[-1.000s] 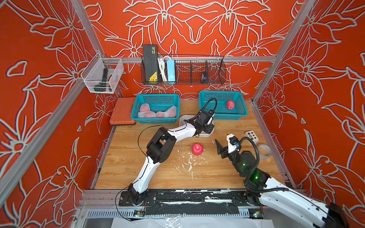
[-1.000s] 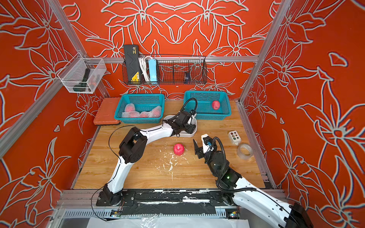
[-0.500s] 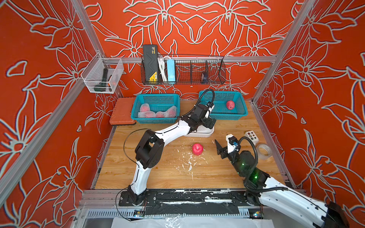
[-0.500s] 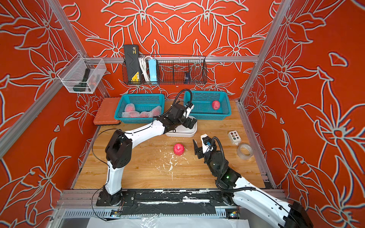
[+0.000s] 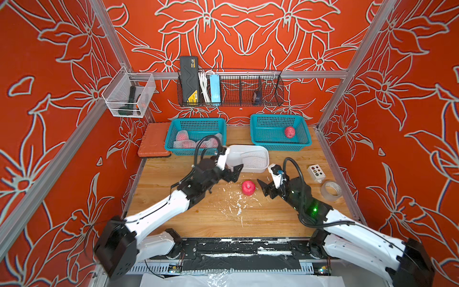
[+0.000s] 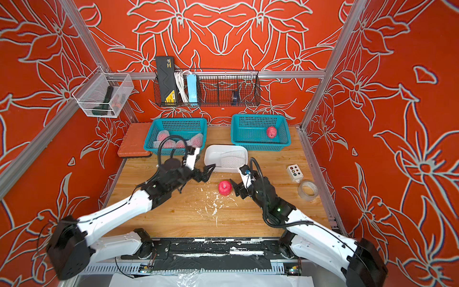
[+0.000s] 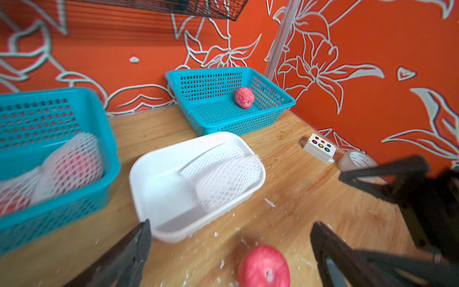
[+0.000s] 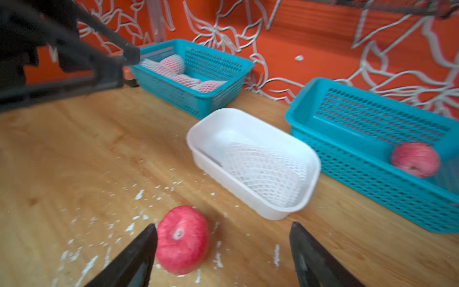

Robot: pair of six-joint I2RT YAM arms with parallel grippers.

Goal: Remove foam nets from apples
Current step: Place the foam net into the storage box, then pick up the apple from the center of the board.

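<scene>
Two tools stand open around one bare, round red-pink apple that rests near the middle of the wooden surface, amid a scatter of white foam crumbs. The left tool, jaws spread wide and holding nothing, hangs just off the near rim of a shallow white plastic tray. A white diamond-mesh foam net lies slack and empty in the tray, which evidently serves as the bin for discarded sleeves.

The right tool sits low beside the apple. Its wrist view shows the fruit just by one finger with the other well apart, so nothing is clamped. Whether that finger touches the skin cannot be told.

Along the far edge, the left-hand teal plastic basket holds several apples wrapped in white mesh, the waiting stock. The right-hand teal plastic basket holds a single unwrapped apple and appears to be the place for finished fruit.

By that sorting, the bare apple on the surface belongs in the right-hand basket, and the right tool looks best placed to carry it there. Most of the job is not yet done.
</scene>
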